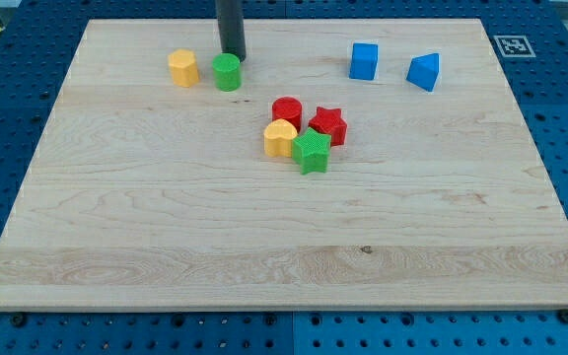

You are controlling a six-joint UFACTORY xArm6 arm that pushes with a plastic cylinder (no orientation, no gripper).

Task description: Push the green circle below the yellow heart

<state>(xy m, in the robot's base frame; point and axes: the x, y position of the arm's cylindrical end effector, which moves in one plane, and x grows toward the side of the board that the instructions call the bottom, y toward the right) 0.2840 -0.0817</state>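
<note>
Bare rod, no claw to open or clench; my tip (232, 56) touching the top-right edge of the ribbed green circle (227, 72), toward the view's top left of the pale wooden board (166, 217). Well apart, mid-board: yellow heart (280, 138), tight against red cylinder (287, 110), red star (328, 125), green star (312, 152). Yellow hexagon (182, 68) beside the circle; blue cube (364, 61), blue triangle (424, 71). Square black-and-white marker (512, 45) at the corner.

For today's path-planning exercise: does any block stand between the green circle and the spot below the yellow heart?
Yes. The yellow heart itself lies on the straight line from the green circle, and the green star crowds its lower right. My tip sits just behind the circle.
</note>
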